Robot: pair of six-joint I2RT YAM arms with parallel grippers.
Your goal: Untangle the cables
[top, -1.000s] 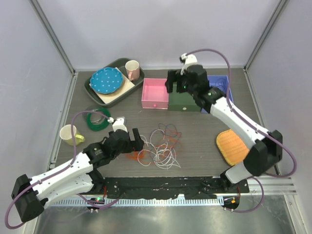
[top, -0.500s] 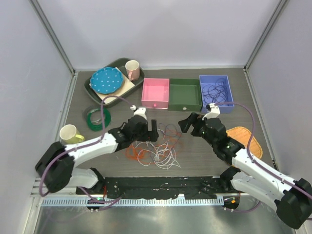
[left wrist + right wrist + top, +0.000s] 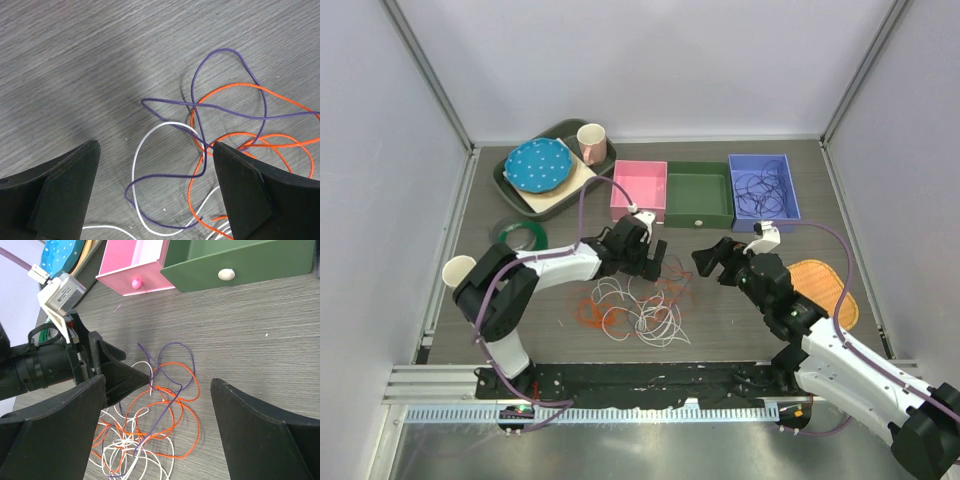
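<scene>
Cables [image 3: 640, 305]: one loose tangle of red-orange, white and dark purple loops, flat on the table [image 3: 740, 300], near its middle, in front of the pink box [image 3: 638, 190].
Far edge of tangle: purple loop [image 3: 220, 107] crosses an orange loop [image 3: 250, 137]; a white loop [image 3: 150, 145] lies beside them.
Left gripper [image 3: 655, 262]: jaws wide, nothing held; over the tangle's far-left edge, purple and white loops showing between its fingers.
Right gripper [image 3: 712, 262]: jaws wide, nothing held; just right of the tangle, facing the left gripper.
Contact with wires: cannot tell for the left gripper; none for the right.
Behind: green box [image 3: 699, 196], blue box [image 3: 763, 190] holding a dark coil [image 3: 760, 186].
Right: orange mat [image 3: 820, 285].
</scene>
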